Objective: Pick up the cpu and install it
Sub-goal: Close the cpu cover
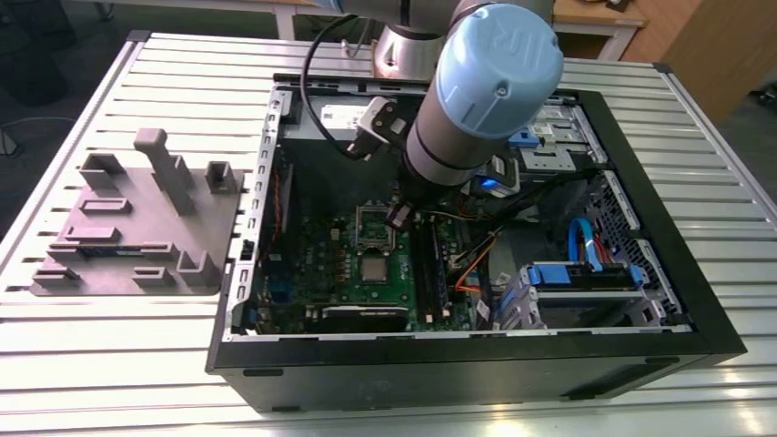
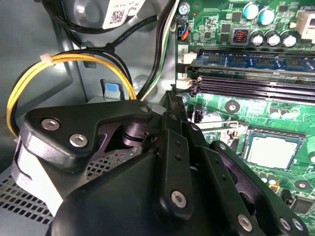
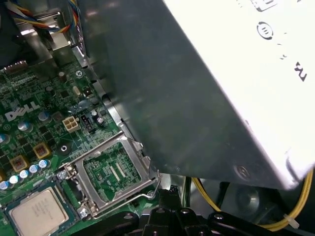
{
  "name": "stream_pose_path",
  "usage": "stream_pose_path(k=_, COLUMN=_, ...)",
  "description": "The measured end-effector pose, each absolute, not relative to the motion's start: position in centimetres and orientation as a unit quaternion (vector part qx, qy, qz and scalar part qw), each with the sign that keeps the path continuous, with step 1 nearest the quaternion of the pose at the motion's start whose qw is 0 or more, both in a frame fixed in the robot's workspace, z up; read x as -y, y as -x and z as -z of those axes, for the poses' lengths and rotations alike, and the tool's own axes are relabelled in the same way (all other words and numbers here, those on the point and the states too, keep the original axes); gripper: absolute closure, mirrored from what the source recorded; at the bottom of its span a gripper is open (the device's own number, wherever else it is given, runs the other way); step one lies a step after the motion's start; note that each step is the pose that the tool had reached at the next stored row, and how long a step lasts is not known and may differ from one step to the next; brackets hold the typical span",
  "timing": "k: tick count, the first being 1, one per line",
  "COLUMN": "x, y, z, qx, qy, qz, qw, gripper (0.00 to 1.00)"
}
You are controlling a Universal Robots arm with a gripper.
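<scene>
The cpu lies flat in its socket on the green motherboard, silver top up, and shows in both wrist views. Beside it the socket's metal load plate stands swung open over the board. My gripper reaches down into the open computer case. Its black tip is shut with nothing seen in it. It hovers by the load plate's far edge and its wire lever, apart from the cpu.
The grey power-supply box looms close over the gripper. Long black memory slots run beside the socket. Yellow cables loop near the gripper body. A blue drive cage fills the case's right. A grey fixture tray sits on the table's left.
</scene>
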State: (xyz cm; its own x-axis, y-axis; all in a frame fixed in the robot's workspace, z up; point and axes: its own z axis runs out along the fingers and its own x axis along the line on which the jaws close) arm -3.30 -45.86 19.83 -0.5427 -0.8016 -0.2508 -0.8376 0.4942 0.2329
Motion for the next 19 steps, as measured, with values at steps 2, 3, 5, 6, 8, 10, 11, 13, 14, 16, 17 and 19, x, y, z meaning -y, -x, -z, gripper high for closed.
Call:
stream_pose_path(k=2, x=45.8, y=3.4, z=-19.7, qx=-0.863, qy=0.475, qz=-0.165, qw=0.055, gripper=0.9)
stream_pose_path(k=3, x=45.8, y=3.4, z=-19.7, qx=-0.863, qy=0.475, qz=-0.165, qw=0.054, gripper=0.9)
stream_pose_path(k=5, x=45.8, y=3.5, z=-19.7, qx=-0.863, qy=0.475, qz=-0.165, qw=0.054, gripper=0.9)
stream_pose_path(k=6, x=45.8, y=3.6, z=-19.7, qx=-0.863, qy=0.475, qz=-0.165, qw=0.054, gripper=0.9)
stream_pose_path(k=8, x=45.8, y=3.6, z=-19.7, qx=-0.863, qy=0.475, qz=-0.165, qw=0.054, gripper=0.9)
stream_pose_path(k=10, x=45.8, y=3.6, z=-19.9, qx=-0.863, qy=0.475, qz=-0.165, qw=0.053, gripper=0.9)
stream_pose_path(k=11, x=45.8, y=3.6, z=-20.0, qx=-0.863, qy=0.475, qz=-0.165, qw=0.052, gripper=0.9)
stream_pose_path(k=13, x=45.8, y=3.6, z=-20.2, qx=-0.864, qy=0.475, qz=-0.162, qw=0.05, gripper=0.9)
stream_pose_path(k=14, x=45.8, y=3.6, z=-20.3, qx=-0.864, qy=0.475, qz=-0.158, qw=0.047, gripper=0.9)
stream_pose_path(k=16, x=45.8, y=3.6, z=-20.4, qx=-0.866, qy=0.475, qz=-0.152, qw=0.043, gripper=0.9)
stream_pose_path(k=17, x=45.8, y=3.6, z=-20.5, qx=-0.866, qy=0.475, qz=-0.15, qw=0.041, gripper=0.9)
stream_pose_path(k=19, x=45.8, y=3.6, z=-20.7, qx=-0.866, qy=0.475, qz=-0.149, qw=0.04, gripper=0.9)
